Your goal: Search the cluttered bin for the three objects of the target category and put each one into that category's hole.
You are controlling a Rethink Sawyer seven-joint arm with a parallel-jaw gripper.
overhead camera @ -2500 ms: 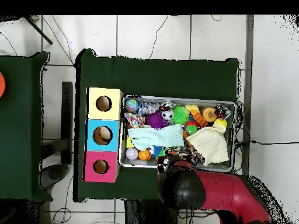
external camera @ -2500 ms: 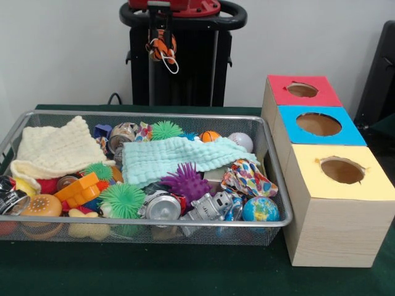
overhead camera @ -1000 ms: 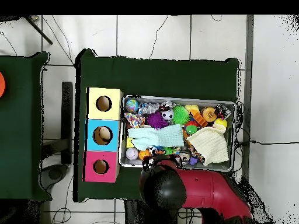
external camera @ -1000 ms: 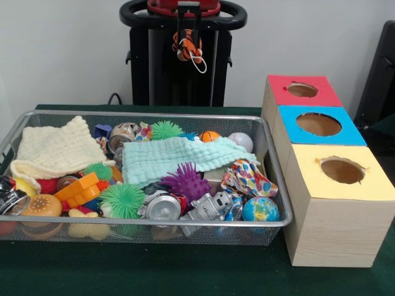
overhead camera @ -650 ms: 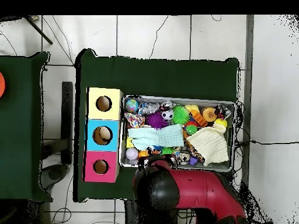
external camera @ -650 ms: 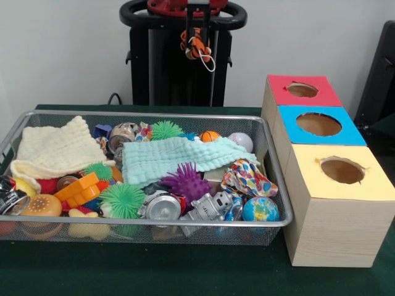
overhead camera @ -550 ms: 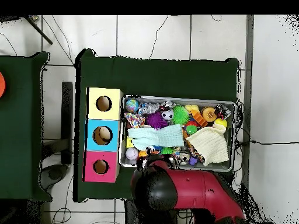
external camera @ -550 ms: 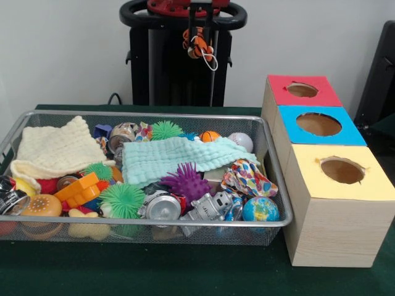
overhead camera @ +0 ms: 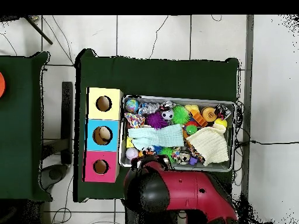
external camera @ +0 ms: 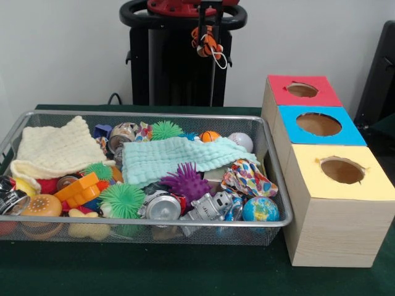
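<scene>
High at the far side, the gripper (external camera: pixel 207 38) has its jaws clenched on an orange striped toy (external camera: pixel 204 41). Below, the cluttered bin (external camera: pixel 185 115) sits on the green surface (external camera: pixel 154 271), left of three boxes (external camera: pixel 327 179).

Bin (external camera: pixel 281 185) silver mesh. Cloths: cream knit (external camera: pixel 55 148), mint waffle (external camera: pixel 173 157), multicolour print (external camera: pixel 247 179). Spiky balls: purple (external camera: pixel 187 182), green (external camera: pixel 122 198). Globe ball (external camera: pixel 260 209) blue/green. Boxes pale wood, tops red (external camera: pixel 321 92), blue (external camera: pixel 352 126), yellow (external camera: pixel 308 172). Table cover (external camera: pixel 185 271) dark green. Gripper (external camera: pixel 208 38) carries an orange/black striped toy (external camera: pixel 203 41) with white loop.
</scene>
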